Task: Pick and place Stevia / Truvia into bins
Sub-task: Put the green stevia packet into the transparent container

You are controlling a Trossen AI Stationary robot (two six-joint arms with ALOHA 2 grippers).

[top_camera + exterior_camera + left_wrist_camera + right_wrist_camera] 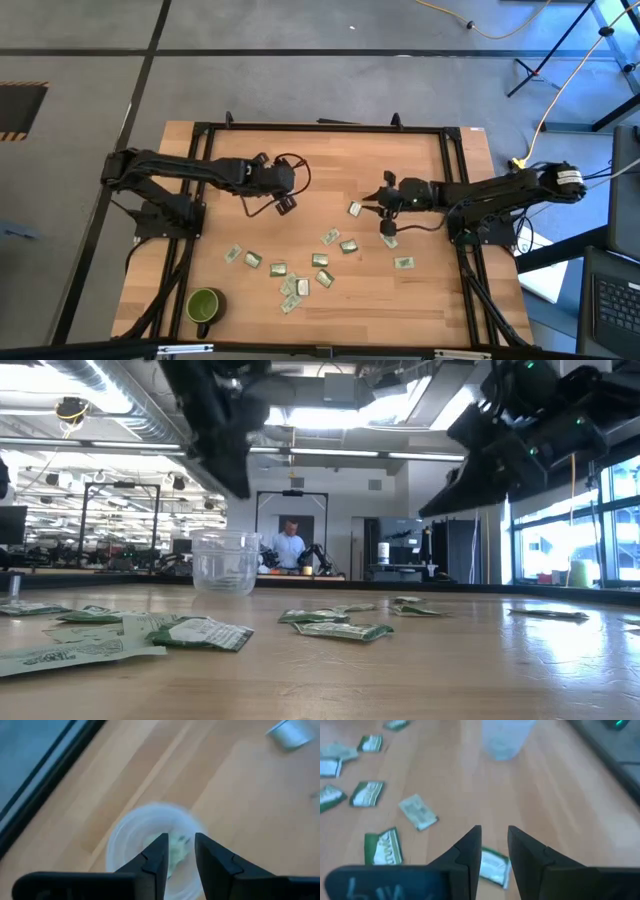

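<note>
The left gripper point(180, 851) hung over the clear cup point(150, 847), jaws parted and empty, with at least one sachet point(175, 847) lying inside; closing or dropping from there could clip the rim and tip the cup. At three o'clock, the right gripper point(494, 845) stood part-open and empty above a table sachet point(492, 865). About fourteen loose sachets point(300, 270) lay around six o'clock, alongside one cup and one green mug point(204, 305).

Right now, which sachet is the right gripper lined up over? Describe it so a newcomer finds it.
On the wooden table, go to the right gripper near the middle right. The sachet lies on the wood directly under it, showing between the gripper's parted fingers in the right wrist view, apart from the main scatter toward the green mug.
</note>
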